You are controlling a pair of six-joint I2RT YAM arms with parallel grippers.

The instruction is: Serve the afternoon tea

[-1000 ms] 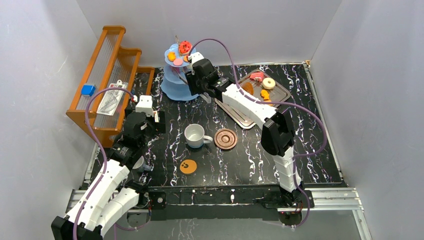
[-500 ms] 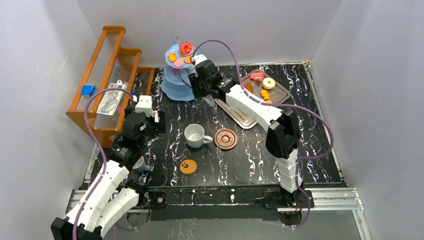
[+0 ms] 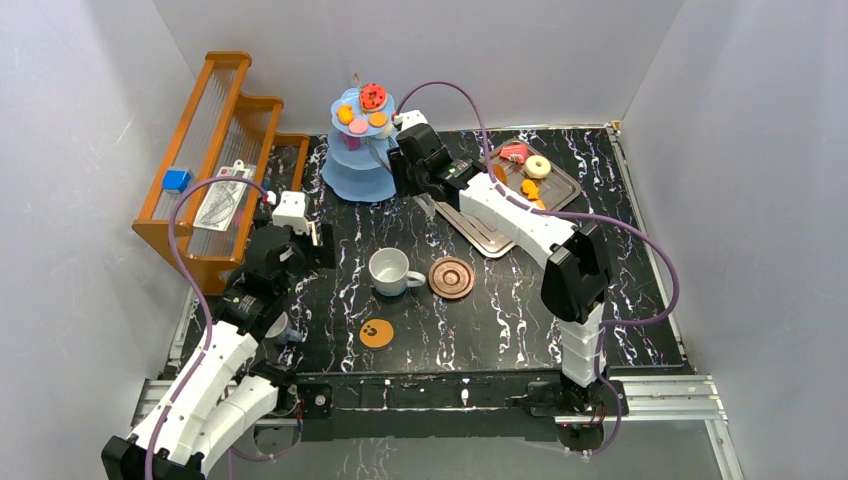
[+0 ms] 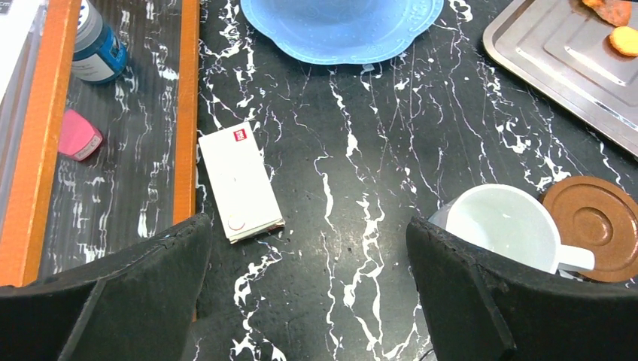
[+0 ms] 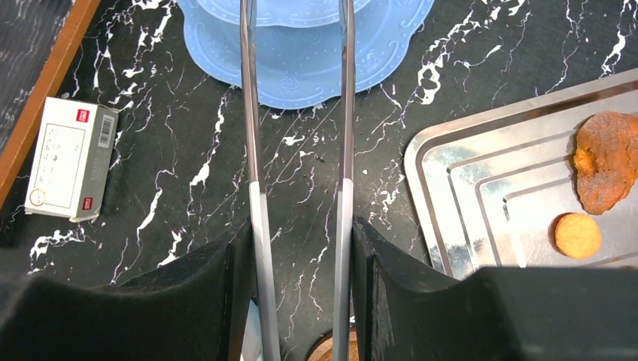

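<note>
Black white-veined marble tabletop (image 3: 520,300). Light-blue three-tier scalloped stand (image 3: 358,165) at far edge, colourful pastries (image 3: 372,96) on top. Right gripper (image 5: 301,256) clamps silver metal tongs (image 5: 252,165), tips cut off. Left gripper (image 4: 308,248) gapes empty. Small grey cup (image 3: 280,328) half hidden, near-left corner.

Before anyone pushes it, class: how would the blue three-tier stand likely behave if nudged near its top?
The stand is tall on a wide base, so it probably rocks rather than slides. Its loose pastries could roll off.

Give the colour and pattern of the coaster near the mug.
Orange with a dark paw print; the coaster shows best in the top external view.
</note>
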